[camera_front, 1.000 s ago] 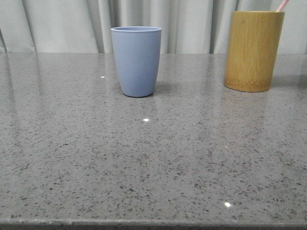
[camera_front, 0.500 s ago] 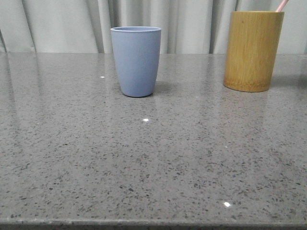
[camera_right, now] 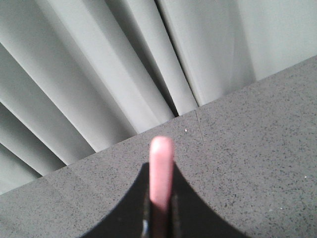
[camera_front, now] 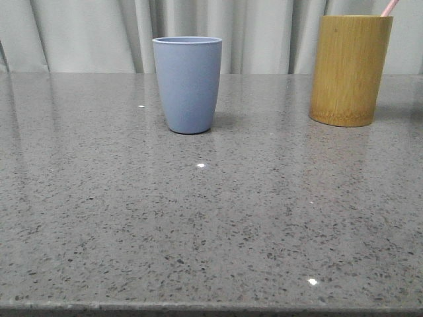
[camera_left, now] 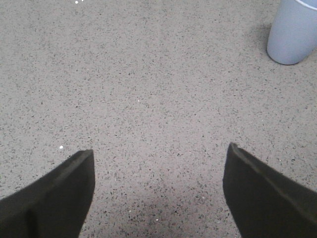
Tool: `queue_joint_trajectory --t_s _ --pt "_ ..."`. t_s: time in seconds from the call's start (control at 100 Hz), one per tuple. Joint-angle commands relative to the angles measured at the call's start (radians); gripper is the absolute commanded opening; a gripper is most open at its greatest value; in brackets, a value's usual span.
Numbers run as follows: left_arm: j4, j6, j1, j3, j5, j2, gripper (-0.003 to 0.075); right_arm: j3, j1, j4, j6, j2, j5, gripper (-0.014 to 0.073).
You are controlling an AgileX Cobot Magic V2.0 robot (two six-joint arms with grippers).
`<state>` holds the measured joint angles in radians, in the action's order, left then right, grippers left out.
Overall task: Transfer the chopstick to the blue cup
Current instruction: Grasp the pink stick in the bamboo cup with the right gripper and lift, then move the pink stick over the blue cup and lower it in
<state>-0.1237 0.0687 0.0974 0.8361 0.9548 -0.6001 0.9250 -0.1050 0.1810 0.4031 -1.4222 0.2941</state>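
Blue cup (camera_front: 188, 84): you have it upright on the grey speckled table (camera_front: 211, 224), toward the far edge, left of centre in the front view. Open mouth up, rim level. You cannot see its inside from this low angle, so what it holds, if anything, cannot be told. The left wrist view catches its lower body (camera_left: 293, 32), base down on the stone.

Bamboo holder (camera_front: 351, 70): a taller yellow-brown cylinder, upright at the far right of the table, well apart from the cup. A pink tip of the chopstick (camera_front: 389, 7) pokes out above its rim, leaning to the right and cut off by the frame edge. So the chopstick stands in the bamboo holder, not in the blue cup.

Right gripper (camera_right: 161, 218): in the right wrist view you see its dark fingers drawn together with the pale pink stick (camera_right: 161, 176) pinched between them, the rounded end rising clear of the fingertips. It is clenched on the chopstick. Behind it lie the table's back edge and the pleated grey curtain (camera_right: 99, 64).

Left gripper (camera_left: 158, 193): its two dark fingers (camera_left: 54, 198) are spread wide over bare table, nothing between them. Released, holding nothing. The cup sits well away from it.

Writing: you will find no brand, label or lettering that can be read on the cup, the holder or the chopstick.
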Motion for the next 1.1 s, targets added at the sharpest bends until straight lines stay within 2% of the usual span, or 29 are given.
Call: queue_joint_trajectory --t_s 0.0,0.25,0.38,0.63,0.76,0.85,1.09 --pt "-0.008 -0.012 -0.003 0.026 -0.063 -0.003 0.0526 0.043 0.002 -0.005 -0.002 0.03 0.083 -0.0068" --pt "-0.008 -0.012 -0.003 0.026 -0.063 -0.003 0.0526 0.084 0.002 -0.025 -0.003 0.052 0.071 -0.0068" --pt "-0.008 -0.012 -0.003 0.026 -0.063 -0.003 0.0526 0.137 0.002 -0.105 -0.003 0.079 0.042 -0.0068" --pt "-0.008 -0.012 -0.003 0.026 -0.061 -0.003 0.0526 0.349 0.002 -0.25 -0.003 0.129 -0.196 -0.0068" --pt "-0.008 -0.012 -0.003 0.026 -0.061 -0.003 0.0526 0.479 -0.002 -0.271 -0.003 0.134 -0.355 -0.0068" --pt "-0.008 -0.012 -0.003 0.026 -0.061 -0.003 0.0526 0.54 -0.03 -0.262 -0.002 0.134 -0.422 -0.0068" --pt "-0.008 -0.012 -0.003 0.026 -0.061 -0.003 0.0526 0.552 -0.218 -0.219 -0.002 0.116 -0.413 -0.0068"
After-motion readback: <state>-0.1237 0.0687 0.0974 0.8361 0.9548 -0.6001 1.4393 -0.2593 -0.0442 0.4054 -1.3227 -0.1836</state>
